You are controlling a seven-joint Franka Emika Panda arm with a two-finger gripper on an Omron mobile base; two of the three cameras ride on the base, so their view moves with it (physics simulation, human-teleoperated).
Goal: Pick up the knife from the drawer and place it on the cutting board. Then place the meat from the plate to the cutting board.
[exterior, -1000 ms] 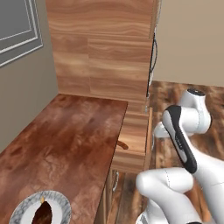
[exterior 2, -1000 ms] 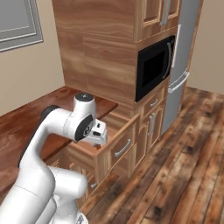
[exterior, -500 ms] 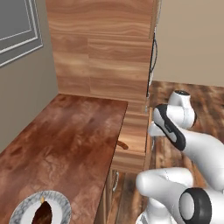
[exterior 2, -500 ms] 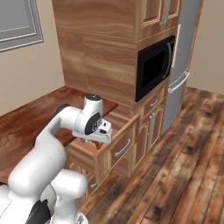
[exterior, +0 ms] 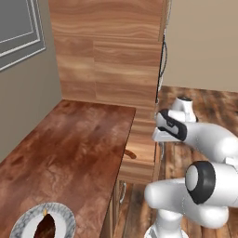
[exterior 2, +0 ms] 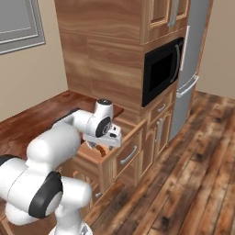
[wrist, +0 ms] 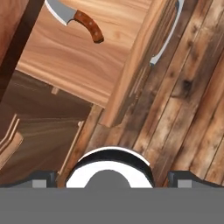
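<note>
The drawer [wrist: 83,57] stands pulled out, and the knife [wrist: 78,18] lies on its light wood floor, with a silver blade and a brown-orange handle. My gripper [wrist: 111,178] hangs open above the drawer's front corner, a fair way short of the knife, with nothing between its fingertips [wrist: 43,177]. From the base, the gripper [exterior 2: 104,145] hovers over the open drawer [exterior 2: 120,153]. Near the counter's front, the meat [exterior: 45,226] rests on the grey-rimmed plate [exterior: 22,225]. The cutting board is out of view.
The drawer front carries a curved grey handle [wrist: 167,34] above the plank floor [wrist: 192,100]. A tall wood cabinet [exterior: 109,56] ends the reddish-brown counter [exterior: 69,153]. A black microwave [exterior 2: 161,69] and a steel fridge [exterior 2: 195,59] stand further right.
The arm has swung forward and down, bringing the hand over the open drawer's front. The jaws have stayed open. Plate and meat have not moved.
</note>
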